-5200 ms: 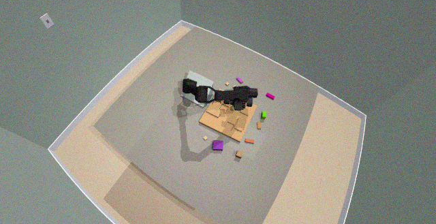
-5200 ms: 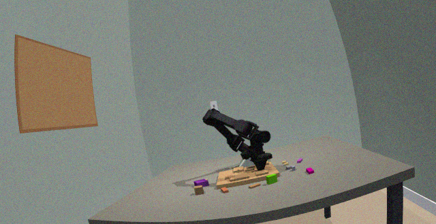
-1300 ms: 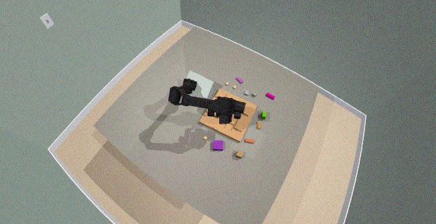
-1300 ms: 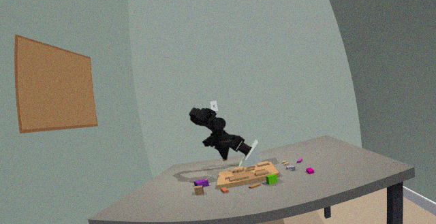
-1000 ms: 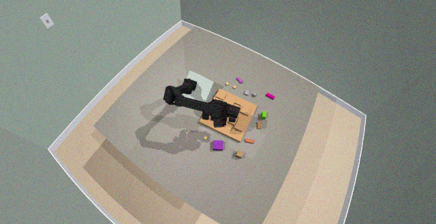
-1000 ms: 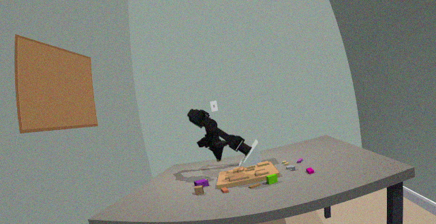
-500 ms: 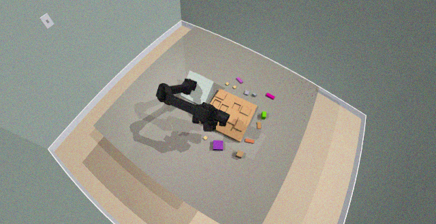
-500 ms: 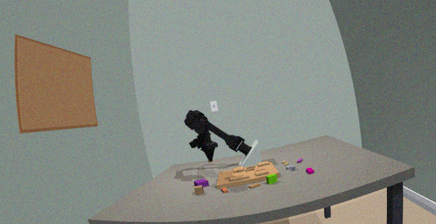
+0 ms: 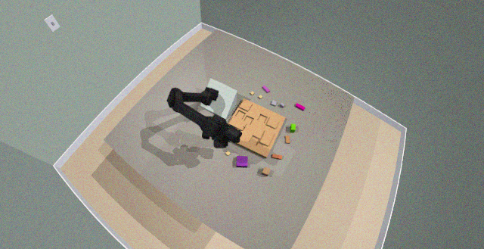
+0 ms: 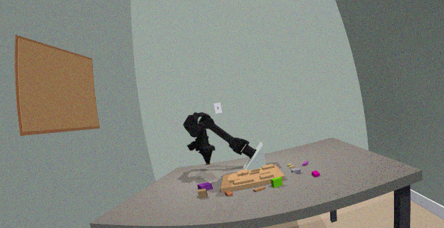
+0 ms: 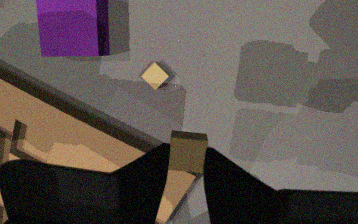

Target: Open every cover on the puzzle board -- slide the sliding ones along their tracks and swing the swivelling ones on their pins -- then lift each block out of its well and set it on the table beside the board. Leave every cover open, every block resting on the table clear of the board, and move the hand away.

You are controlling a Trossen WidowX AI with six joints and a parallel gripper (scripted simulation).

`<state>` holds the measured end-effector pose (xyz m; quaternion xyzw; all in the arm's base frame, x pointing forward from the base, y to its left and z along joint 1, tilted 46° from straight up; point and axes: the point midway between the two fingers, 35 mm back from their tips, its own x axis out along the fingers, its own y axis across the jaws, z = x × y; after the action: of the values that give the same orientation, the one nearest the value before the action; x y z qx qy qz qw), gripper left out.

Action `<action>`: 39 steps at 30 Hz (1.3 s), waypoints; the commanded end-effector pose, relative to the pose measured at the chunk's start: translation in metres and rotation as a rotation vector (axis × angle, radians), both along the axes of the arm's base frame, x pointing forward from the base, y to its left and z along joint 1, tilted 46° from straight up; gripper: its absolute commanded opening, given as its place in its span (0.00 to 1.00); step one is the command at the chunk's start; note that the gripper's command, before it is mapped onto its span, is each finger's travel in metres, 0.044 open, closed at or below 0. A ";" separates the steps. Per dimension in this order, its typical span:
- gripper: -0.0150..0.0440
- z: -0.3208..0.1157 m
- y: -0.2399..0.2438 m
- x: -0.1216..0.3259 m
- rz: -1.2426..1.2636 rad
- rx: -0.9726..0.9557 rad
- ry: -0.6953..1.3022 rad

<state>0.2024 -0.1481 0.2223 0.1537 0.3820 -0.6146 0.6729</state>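
Observation:
My gripper [image 10: 208,163] [image 11: 187,152] is shut on a small tan block, held high above the table at the board's arm-side edge. The wooden puzzle board [image 9: 261,151] [image 10: 239,187] [image 11: 35,92] has raised covers and some visible wells; the arm hides one corner in the top view. I cannot tell each cover's state. On the table beside it lie a purple block [image 9: 242,161] [image 10: 205,186] [image 11: 70,30], a small yellow block [image 9: 228,153] [image 11: 155,75], a brown block [image 9: 266,172] [image 10: 202,193], an orange block [image 9: 277,157] and a green block [image 9: 293,128] [image 10: 276,182].
An orange-brown piece [image 9: 287,139] [image 10: 259,189] lies near the green block. Beyond the board are a magenta block [image 9: 300,107] [image 10: 316,174], a violet block [image 9: 266,89], two grey pieces [image 9: 274,103] and two small yellow ones [image 9: 260,97]. A pale tilted panel [image 9: 230,90] [image 10: 258,155] stands by the arm's base.

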 end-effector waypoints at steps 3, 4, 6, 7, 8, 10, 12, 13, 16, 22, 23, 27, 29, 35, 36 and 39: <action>0.39 0.007 -0.006 -0.017 -0.003 -0.013 0.009; 0.39 0.007 -0.006 -0.017 -0.003 -0.013 0.009; 0.39 0.006 -0.007 -0.017 -0.003 -0.012 0.009; 0.39 0.005 -0.008 -0.017 -0.003 -0.011 0.009; 0.39 0.004 -0.009 -0.016 -0.003 -0.011 0.009; 0.39 0.002 -0.011 -0.016 -0.004 -0.009 0.009; 0.39 -0.001 -0.013 -0.015 -0.004 -0.008 0.009; 0.39 -0.002 -0.014 -0.015 -0.004 -0.007 0.009; 0.39 -0.005 -0.017 -0.015 -0.005 -0.006 0.008; 0.39 -0.012 -0.024 -0.014 -0.006 -0.003 0.008; 0.39 -0.014 -0.025 -0.014 -0.006 -0.003 0.008; 0.39 -0.018 -0.030 -0.013 -0.006 -0.002 0.007; 0.39 -0.021 -0.032 -0.013 -0.006 -0.002 0.007; 0.39 -0.027 -0.039 -0.013 -0.006 -0.001 0.006; 0.39 -0.028 -0.040 -0.013 -0.006 -0.001 0.006; 0.39 -0.032 -0.044 -0.014 -0.006 -0.001 0.006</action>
<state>0.1897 -0.1880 0.1959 0.1531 0.3799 -0.6183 0.6708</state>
